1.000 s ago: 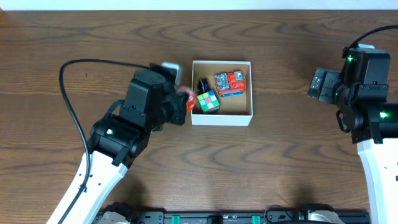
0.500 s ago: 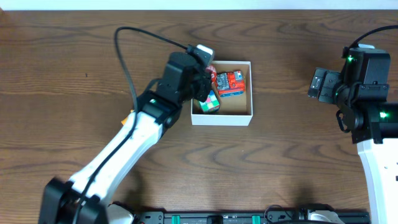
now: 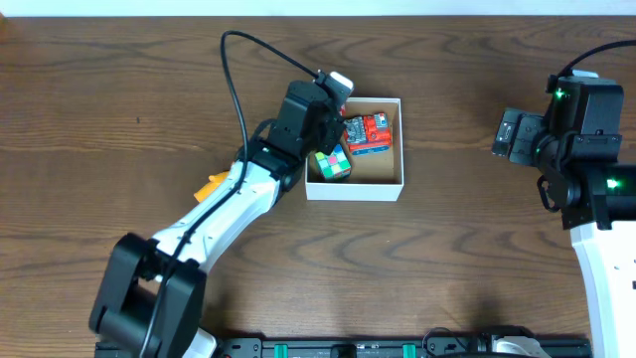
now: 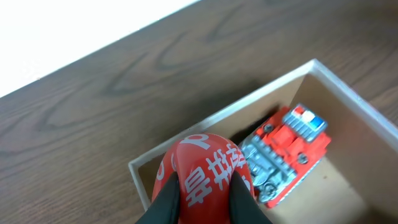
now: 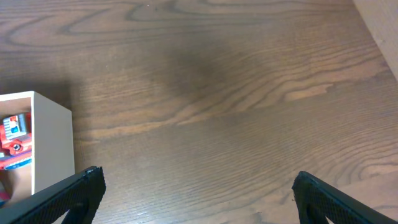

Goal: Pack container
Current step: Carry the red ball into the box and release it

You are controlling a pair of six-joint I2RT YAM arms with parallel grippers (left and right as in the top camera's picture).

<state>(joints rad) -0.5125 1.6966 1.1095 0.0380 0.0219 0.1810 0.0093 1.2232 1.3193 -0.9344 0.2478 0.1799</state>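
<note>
Two toys, a colour cube [image 3: 333, 164] and a red truck [image 3: 366, 131], lie in the container [image 3: 354, 190] on the desk [image 3: 477, 60], so the left tool [image 4: 205, 186], clamped on a red round toy [image 4: 202, 163], hangs over the corner beside the truck, seemingly to drop it clear, while the right tool [image 5: 199, 193] stands spread, empty.

Over the container [image 4: 356, 98], the left hand [image 4: 202, 194] pinches a red ball [image 4: 202, 163] (white-lettered).
</note>
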